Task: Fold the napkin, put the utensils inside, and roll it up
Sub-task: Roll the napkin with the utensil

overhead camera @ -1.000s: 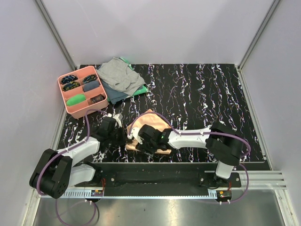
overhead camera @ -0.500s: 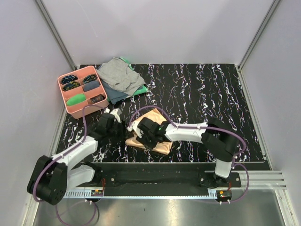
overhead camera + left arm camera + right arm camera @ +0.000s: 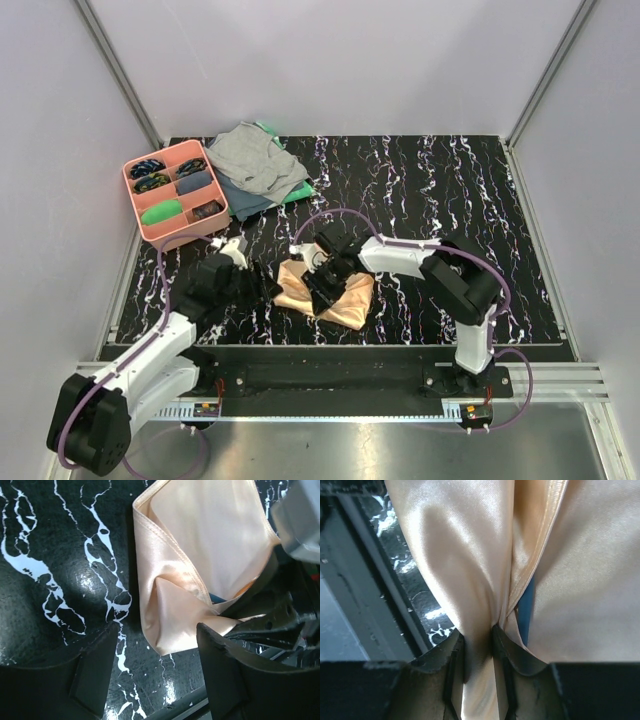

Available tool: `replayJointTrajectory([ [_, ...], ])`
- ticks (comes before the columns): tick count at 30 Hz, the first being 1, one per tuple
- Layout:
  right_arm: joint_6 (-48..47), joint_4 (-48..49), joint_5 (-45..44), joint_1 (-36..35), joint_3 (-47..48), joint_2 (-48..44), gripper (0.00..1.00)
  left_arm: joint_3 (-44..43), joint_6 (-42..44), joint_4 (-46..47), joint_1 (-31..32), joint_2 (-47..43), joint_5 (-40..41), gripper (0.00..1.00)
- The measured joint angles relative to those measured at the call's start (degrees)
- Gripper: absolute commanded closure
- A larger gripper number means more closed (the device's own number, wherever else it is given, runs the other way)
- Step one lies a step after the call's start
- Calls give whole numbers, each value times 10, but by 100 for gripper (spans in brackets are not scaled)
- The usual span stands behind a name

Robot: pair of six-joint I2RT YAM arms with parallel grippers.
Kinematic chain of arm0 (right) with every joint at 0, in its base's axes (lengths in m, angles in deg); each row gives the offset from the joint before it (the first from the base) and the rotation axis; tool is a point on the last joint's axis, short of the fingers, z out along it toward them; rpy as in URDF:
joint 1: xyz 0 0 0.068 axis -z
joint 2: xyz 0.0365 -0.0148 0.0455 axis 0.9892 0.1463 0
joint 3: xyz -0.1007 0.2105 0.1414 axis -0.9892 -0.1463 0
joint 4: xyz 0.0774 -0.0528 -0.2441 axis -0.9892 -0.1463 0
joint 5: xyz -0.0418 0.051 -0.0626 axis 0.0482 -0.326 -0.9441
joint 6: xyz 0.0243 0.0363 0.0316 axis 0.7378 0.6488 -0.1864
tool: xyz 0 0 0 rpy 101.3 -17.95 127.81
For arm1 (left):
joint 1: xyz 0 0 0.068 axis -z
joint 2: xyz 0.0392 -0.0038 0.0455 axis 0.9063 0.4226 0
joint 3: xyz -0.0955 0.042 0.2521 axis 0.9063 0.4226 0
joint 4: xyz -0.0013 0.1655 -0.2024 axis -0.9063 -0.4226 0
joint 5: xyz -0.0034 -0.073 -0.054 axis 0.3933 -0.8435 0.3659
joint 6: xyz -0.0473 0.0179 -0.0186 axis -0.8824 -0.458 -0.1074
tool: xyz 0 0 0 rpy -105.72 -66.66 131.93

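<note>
The peach napkin [image 3: 345,300] lies bunched and folded on the black marbled table, near the front middle. My right gripper [image 3: 323,292] reaches onto it from the right, shut on a pinched fold of the napkin [image 3: 465,545] between its pads [image 3: 479,635]. A thin blue strip of a utensil [image 3: 526,610] shows inside the fold; the utensils are otherwise hidden. My left gripper [image 3: 264,285] sits just left of the napkin, open. Its fingers [image 3: 95,672] flank the napkin's near corner [image 3: 165,630] without touching it. A sliver of blue utensil [image 3: 216,598] peeks out there too.
A pink divided tray [image 3: 138,228] with small dark items and a green one stands at the back left. A grey cloth [image 3: 255,160] lies over a green cloth [image 3: 297,193] beside it. The metal rail [image 3: 330,375] runs along the table's front edge.
My left gripper has opened and risen a little at the left of the napkin. My right gripper has closed on a fold and stayed in about the same place.
</note>
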Motion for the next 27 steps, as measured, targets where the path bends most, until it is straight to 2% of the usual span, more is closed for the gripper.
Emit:
replayJointTrajectory([
  [10, 0, -39, 182, 54, 57, 92, 69, 28, -3, 64, 0, 31, -33, 28],
  [18, -2, -78, 289, 80, 97, 158, 69, 41, -2, 113, 0, 59, -37, 29],
  [24, -6, -109, 326, 89, 122, 189, 69, 46, -2, 146, 0, 81, -35, 35],
  [27, -9, -122, 335, 92, 130, 199, 69, 53, -2, 167, 0, 93, -37, 44],
])
